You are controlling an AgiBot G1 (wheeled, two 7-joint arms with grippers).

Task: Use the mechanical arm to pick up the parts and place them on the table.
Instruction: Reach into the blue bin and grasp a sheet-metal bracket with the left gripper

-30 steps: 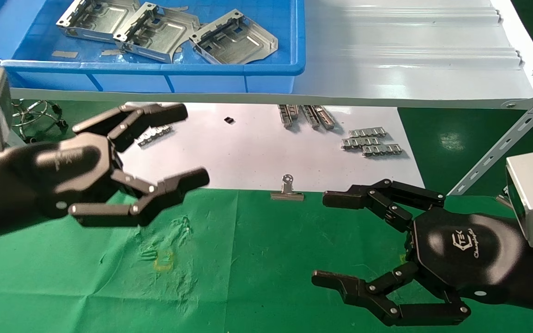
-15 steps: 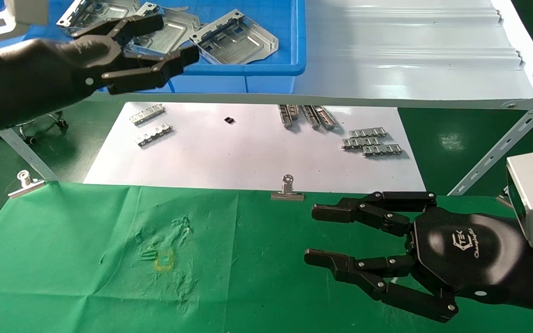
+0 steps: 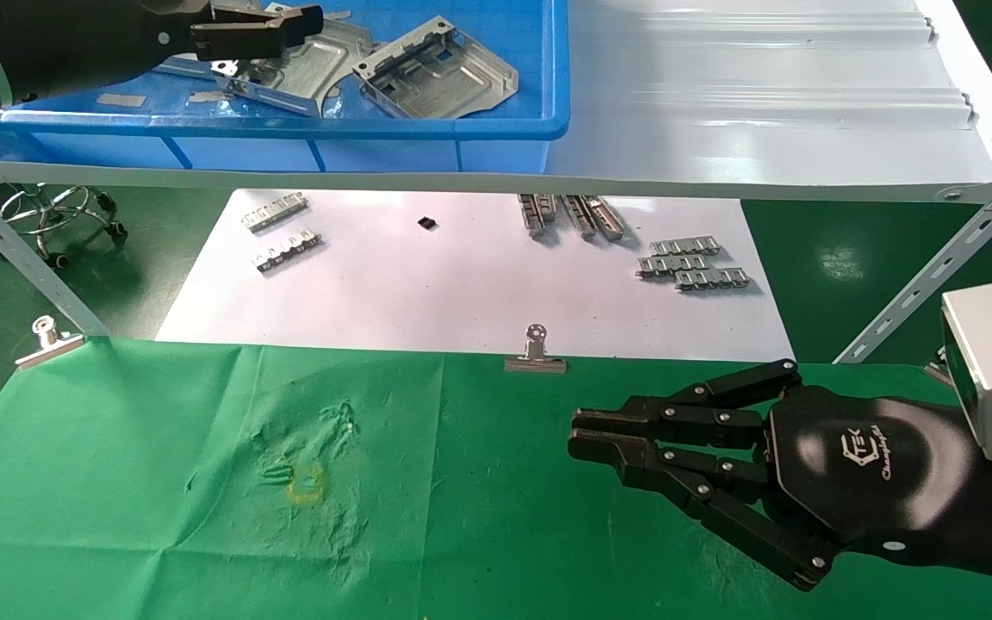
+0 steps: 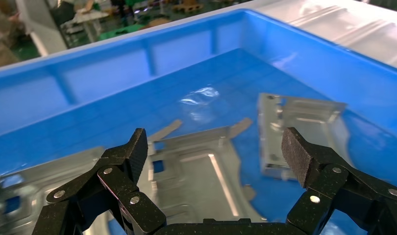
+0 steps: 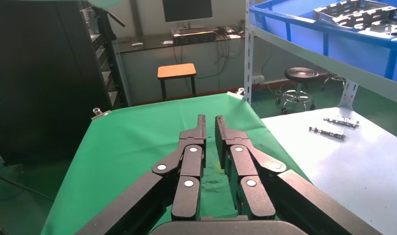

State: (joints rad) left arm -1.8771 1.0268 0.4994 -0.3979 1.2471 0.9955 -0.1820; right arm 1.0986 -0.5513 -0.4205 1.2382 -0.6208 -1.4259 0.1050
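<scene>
Hovering over the blue bin (image 3: 427, 129), left gripper (image 4: 216, 152) spread wide above silver parts (image 3: 436, 69): bent rims, rectangular cut-outs. Right gripper (image 3: 578, 435) nearly closed, empty, over the green table (image 3: 160, 482).

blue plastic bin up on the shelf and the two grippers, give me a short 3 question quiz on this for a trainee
1. True or false: the left gripper is open above the silver stamped sheet-metal parts in the blue plastic bin.
2. Multiple choice: the right gripper is
A. open over the white sheet
B. nearly shut, empty, over the wrinkled green cloth table
C. shut on a part
3. Fill in: none of the parts lies on the green table yet; those under the left gripper all lie in the ____.

Key: 1 true. 2 B. 3 blue bin.
</scene>
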